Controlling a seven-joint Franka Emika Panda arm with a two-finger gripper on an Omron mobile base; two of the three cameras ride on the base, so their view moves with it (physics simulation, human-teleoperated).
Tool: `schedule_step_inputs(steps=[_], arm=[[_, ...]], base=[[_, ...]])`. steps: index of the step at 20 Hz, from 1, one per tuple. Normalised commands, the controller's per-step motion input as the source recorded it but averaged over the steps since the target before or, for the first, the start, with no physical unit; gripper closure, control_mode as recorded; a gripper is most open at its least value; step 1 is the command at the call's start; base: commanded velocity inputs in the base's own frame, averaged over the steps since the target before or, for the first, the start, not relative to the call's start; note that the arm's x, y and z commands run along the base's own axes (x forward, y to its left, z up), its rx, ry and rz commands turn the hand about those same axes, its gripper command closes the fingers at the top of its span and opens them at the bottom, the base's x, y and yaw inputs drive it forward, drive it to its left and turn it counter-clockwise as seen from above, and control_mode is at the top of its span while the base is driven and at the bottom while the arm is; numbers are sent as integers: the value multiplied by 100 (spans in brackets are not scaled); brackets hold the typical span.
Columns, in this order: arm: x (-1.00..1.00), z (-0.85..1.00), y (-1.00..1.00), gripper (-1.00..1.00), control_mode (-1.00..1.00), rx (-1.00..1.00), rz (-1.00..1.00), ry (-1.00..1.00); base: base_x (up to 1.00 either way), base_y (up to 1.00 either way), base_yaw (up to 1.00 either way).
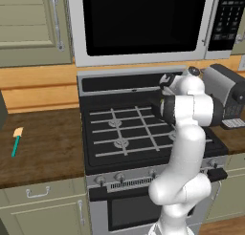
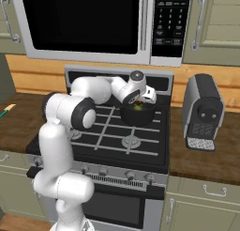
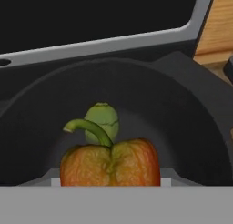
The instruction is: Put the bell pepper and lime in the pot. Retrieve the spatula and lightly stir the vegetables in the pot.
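Observation:
The red-orange bell pepper (image 3: 111, 166) fills the bottom of the hand view, stem up, with my gripper (image 2: 139, 102) shut on it just over the black pot (image 2: 138, 116). In the pot lies the green lime (image 3: 103, 120), beyond the pepper and against the dark far wall (image 3: 182, 104). The pot stands on the back right burner of the stove. My fingertips show on either side of the pepper's base. The spatula (image 1: 17, 141), teal handle and cream blade, lies on the wooden counter left of the stove, and its end shows at the left edge of the right base view (image 2: 5, 110).
A dark coffee machine (image 2: 202, 110) stands on the counter right of the stove. The microwave (image 2: 84, 19) hangs above the stove's back panel, close over my hand. The front burner grates (image 2: 117, 131) are bare.

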Motion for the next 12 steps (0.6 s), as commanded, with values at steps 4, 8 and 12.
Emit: schedule_step_inputs(steps=[4, 8, 12], arm=[[47, -34, -1, 100, -100, 0, 0, 1], [44, -33, -4, 100, -100, 0, 0, 5], [31, -25, -6, 100, -100, 0, 0, 7]], base=[[0, 0, 0], [0, 0, 0], [0, 0, 0]])
